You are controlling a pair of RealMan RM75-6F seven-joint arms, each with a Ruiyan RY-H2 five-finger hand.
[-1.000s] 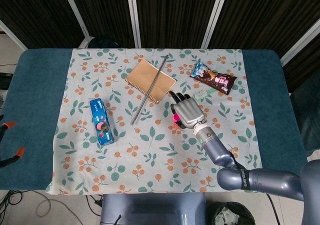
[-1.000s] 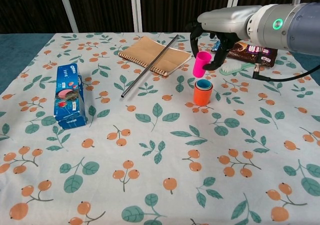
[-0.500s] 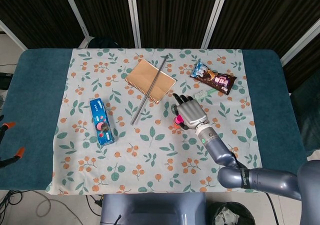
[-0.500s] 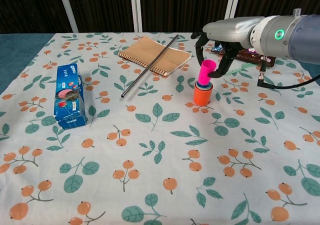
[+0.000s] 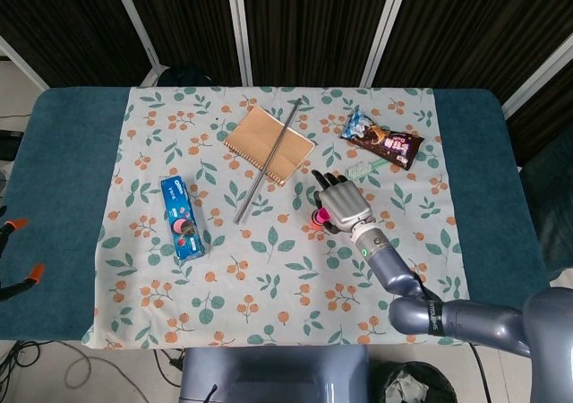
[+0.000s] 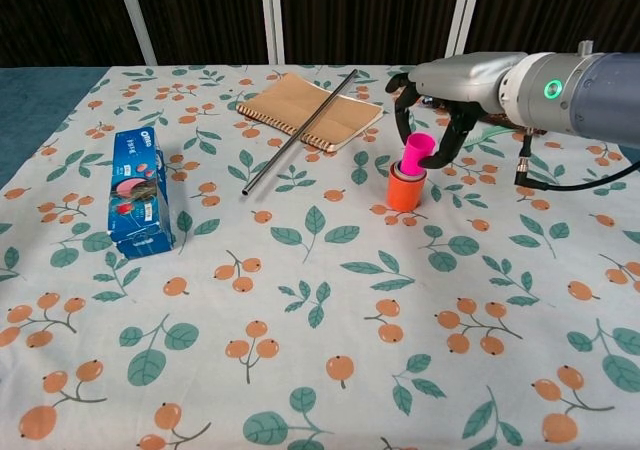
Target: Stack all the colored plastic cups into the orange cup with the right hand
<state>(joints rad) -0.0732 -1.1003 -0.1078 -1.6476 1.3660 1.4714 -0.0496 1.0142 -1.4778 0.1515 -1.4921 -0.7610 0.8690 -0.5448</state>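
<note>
A: Where was the pink cup (image 6: 417, 153) at that point?

B: Sitting partway down in the orange cup (image 6: 405, 191), tilted a little, with its rim well above the orange rim. A thin blue edge showed just inside the orange cup, so I judged another cup was already nested there. The stack stood on the table (image 6: 300, 300), in front of the notebook (image 6: 312, 109) and the steel rod (image 6: 298, 133) lying across it.

A: And the right hand (image 6: 432, 130)?

B: Its fingers were curled round the pink cup's upper part, closed on it from above and from both sides. The left hand showed only at the left edge of the head view.

A: How would you expect that cup to handle?

B: Light, thin-walled plastic, I'd say. Smooth and a bit slippery, stiff enough to keep its shape but likely to flex if squeezed hard. Not fragile. The bigger worry was the orange cup: with so little weight, it could tip or slide on the cloth if pushed sideways.

A: So where to hold?

B: Near the rim, lightly, on opposite sides, where the wall is stiffest, pressing straight down along the orange cup's axis. A tilted cup tends to wedge.

A: Anything near enough to matter?

B: The snack packet (image 6: 505, 105) lay behind the orange cup, apart from it.
</note>
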